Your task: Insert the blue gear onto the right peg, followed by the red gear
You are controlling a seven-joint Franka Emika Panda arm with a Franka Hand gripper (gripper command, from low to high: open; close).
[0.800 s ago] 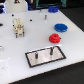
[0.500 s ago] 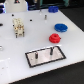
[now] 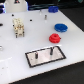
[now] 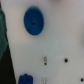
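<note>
The blue gear (image 3: 60, 27) lies flat on the white table at the exterior view's right. The red gear (image 3: 54, 37) sits just in front of it, close beside it. The grey plate (image 3: 56, 55) with a black rim lies nearer the front. It carries two dark pins, and the right peg (image 3: 50, 50) stands bare. A white part of my arm (image 3: 18, 2) shows at the top edge, far from both gears, and its fingers cannot be made out. The wrist view shows a blue disc with a dark centre hole (image 4: 33, 21), seemingly the blue gear, and no fingers.
A tan blocky object (image 3: 18, 27) stands at the exterior view's left. A short grey cylinder (image 3: 44, 16) and another blue item (image 3: 52, 8) sit near the back edge. The wrist view shows a dark table edge (image 4: 4, 45) and a second blue shape (image 4: 25, 79).
</note>
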